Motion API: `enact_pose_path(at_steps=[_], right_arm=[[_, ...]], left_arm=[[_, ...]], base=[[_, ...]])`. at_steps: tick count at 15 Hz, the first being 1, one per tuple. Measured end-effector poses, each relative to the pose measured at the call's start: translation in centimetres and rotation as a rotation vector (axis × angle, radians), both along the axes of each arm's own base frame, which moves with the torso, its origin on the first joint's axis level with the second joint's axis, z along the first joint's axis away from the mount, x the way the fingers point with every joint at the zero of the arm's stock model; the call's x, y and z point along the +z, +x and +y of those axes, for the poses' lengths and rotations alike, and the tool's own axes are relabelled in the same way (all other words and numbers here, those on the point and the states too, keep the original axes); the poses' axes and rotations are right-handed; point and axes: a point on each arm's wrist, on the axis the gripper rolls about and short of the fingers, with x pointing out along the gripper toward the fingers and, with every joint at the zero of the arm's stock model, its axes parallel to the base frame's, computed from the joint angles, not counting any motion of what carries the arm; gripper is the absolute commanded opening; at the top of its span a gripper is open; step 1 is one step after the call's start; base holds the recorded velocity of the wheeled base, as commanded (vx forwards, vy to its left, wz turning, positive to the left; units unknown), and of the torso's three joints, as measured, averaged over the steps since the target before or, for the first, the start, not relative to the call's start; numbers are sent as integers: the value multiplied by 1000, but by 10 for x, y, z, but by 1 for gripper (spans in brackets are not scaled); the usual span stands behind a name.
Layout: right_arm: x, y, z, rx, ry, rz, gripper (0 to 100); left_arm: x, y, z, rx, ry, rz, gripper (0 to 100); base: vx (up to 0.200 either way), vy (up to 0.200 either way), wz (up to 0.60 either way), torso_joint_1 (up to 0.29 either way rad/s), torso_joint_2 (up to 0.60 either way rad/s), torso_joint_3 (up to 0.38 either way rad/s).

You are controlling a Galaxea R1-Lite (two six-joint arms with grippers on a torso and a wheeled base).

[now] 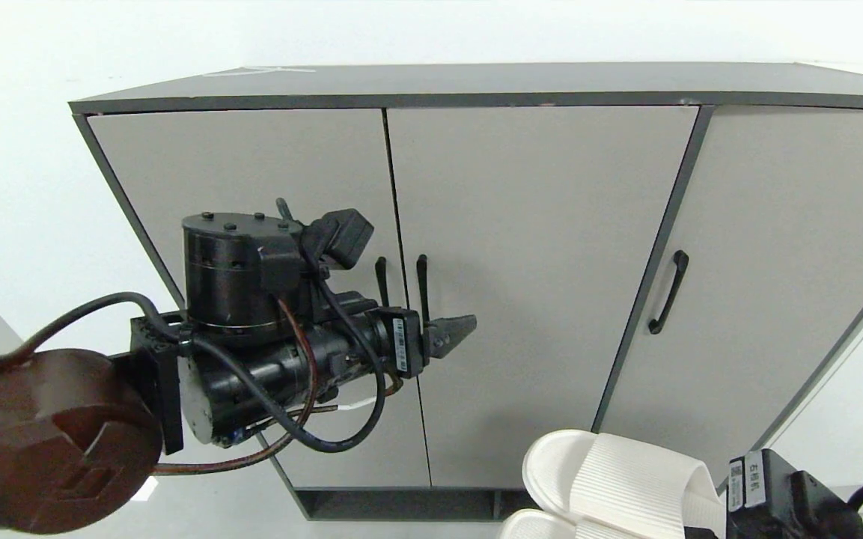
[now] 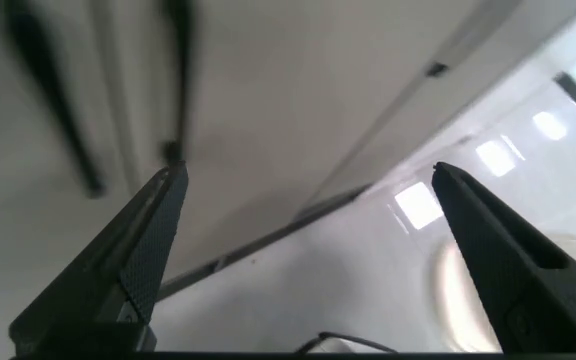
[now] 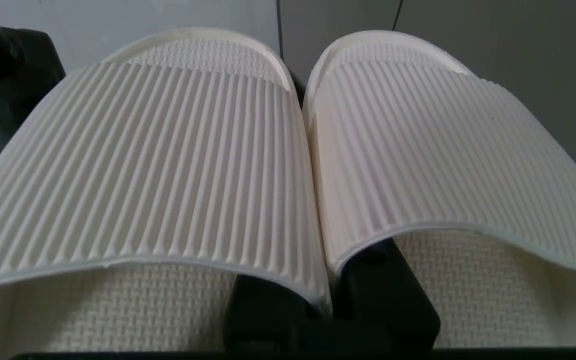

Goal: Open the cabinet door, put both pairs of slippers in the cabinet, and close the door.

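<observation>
The left hand hangs in front of the closed cabinet, level with the lower end of the middle door's handle. In the head view it is seen edge-on, so the gap between its fingers cannot be read there. The left wrist view gives it: the two dark fingers are spread wide with nothing between them. One fingertip lies just beside the bottom of that handle; whether it touches cannot be told. The left door's handle runs alongside, close to the first one.

The slippers, a white pair with ribbed straps, sit low at the robot's right, in front of the cabinet's base and below the right door's handle. In the right wrist view the slippers lie side by side, their inner edges pressed together. There the right hand is closed on them, with a dark finger on either side of the two meeting side walls, pinching them together.

All three cabinet doors in the head view are shut.
</observation>
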Motion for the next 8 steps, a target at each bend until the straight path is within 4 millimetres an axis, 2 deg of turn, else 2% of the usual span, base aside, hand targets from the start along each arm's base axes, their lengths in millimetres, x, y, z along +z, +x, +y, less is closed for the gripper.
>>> enact_pose_path(at_steps=[8], right_arm=[[0, 0, 0, -1, -1, 0, 0]], left_arm=[[2, 23, -11, -35, -16, -8, 100]], base=[[0, 0, 0, 0, 0, 0]])
